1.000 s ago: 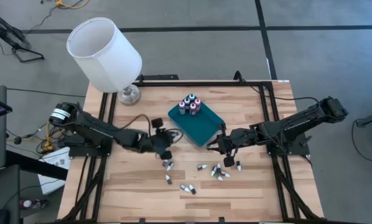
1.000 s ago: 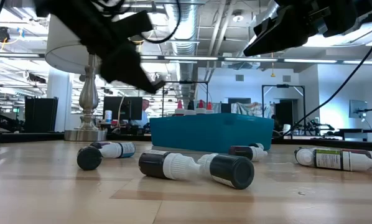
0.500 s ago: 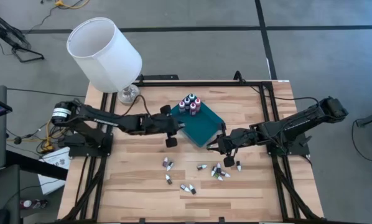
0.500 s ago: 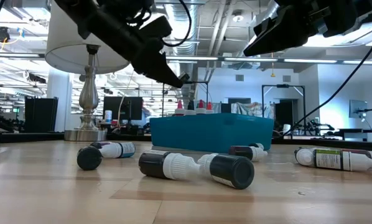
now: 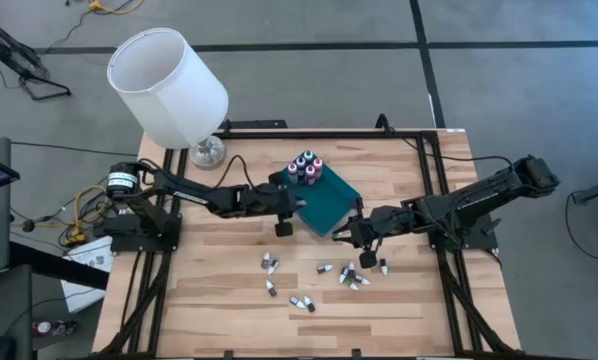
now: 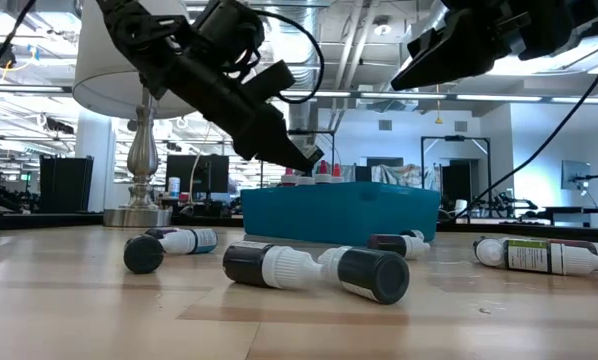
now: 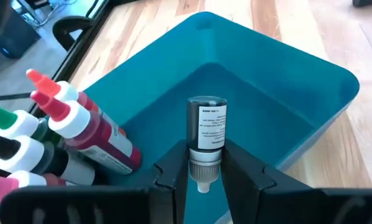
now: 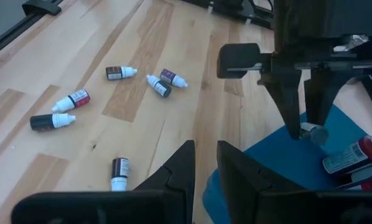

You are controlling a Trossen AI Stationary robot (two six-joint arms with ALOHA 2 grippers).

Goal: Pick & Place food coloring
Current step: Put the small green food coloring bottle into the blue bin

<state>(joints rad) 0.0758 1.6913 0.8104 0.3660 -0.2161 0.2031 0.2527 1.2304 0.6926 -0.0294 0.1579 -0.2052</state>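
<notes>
On the wooden tabletop [image 5: 219,300], a lamp [image 5: 169,85] stood far left; my left hand [image 7: 204,168] gripped a bottle [image 7: 206,127] over the teal tray [image 7: 310,93], beside upright bottles [image 7: 80,130]. My right hand [image 8: 201,165] hovered partly open above loose bottles [image 8: 114,71].

Left arm, reaching across the desk: a second ago its left claw [image 5: 291,207] sits over the loose bottles near the desk's middle; half a second ago it is just short of the teal tray [image 5: 329,205]; now it hangs over the tray's near edge, clamped on a dark dropper bottle [image 7: 206,127], cap toward the wrist.
</notes>
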